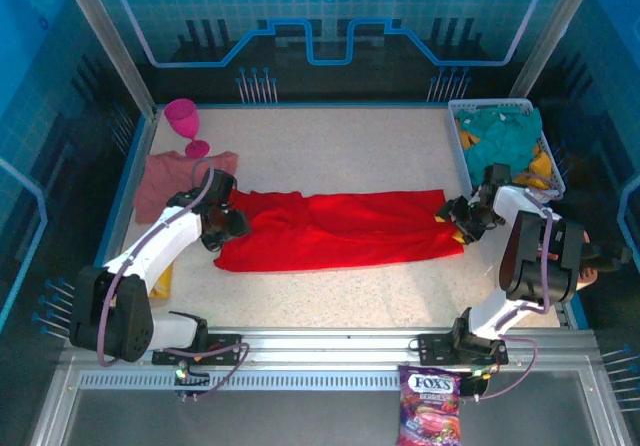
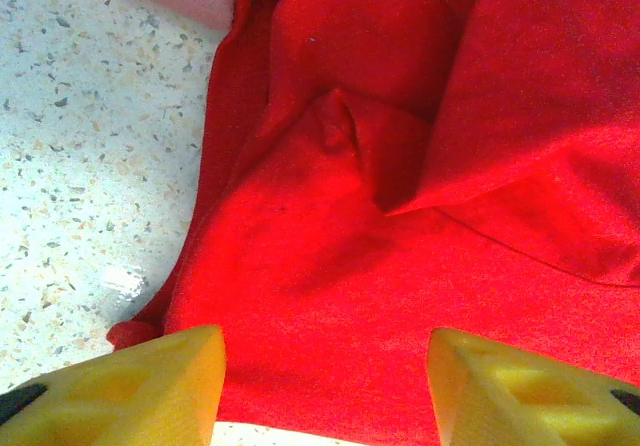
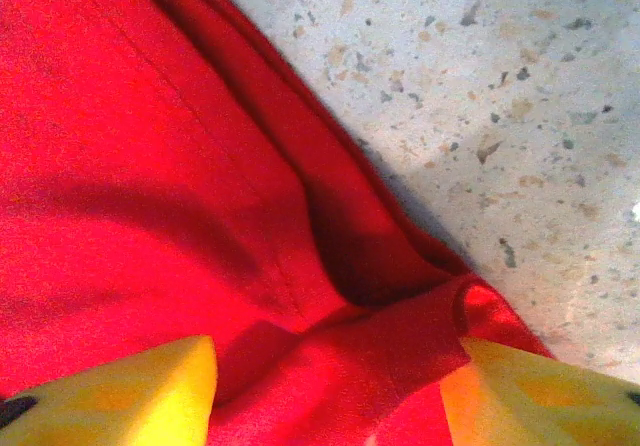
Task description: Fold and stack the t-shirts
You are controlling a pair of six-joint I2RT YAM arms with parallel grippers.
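Note:
The red t-shirt [image 1: 340,228] lies folded into a long strip across the middle of the table [image 1: 330,146]. My left gripper [image 1: 226,222] is at its left end, low over the cloth. In the left wrist view this gripper [image 2: 325,391] is open, its yellow fingers [image 2: 140,386] wide apart over rumpled red cloth [image 2: 400,166]. My right gripper [image 1: 456,216] is at the strip's right end. It is open too [image 3: 330,401], with a small fold of the red shirt [image 3: 150,166] lying loose between the fingers [image 3: 530,396]. The salmon-pink t-shirt [image 1: 172,182] lies at the back left.
A pink goblet [image 1: 186,126] stands behind the pink shirt. A white basket [image 1: 550,166] with teal and yellow clothes sits at the back right. A yellow item [image 1: 161,282] lies under the left arm. A candy bag [image 1: 430,408] rests on the front rail.

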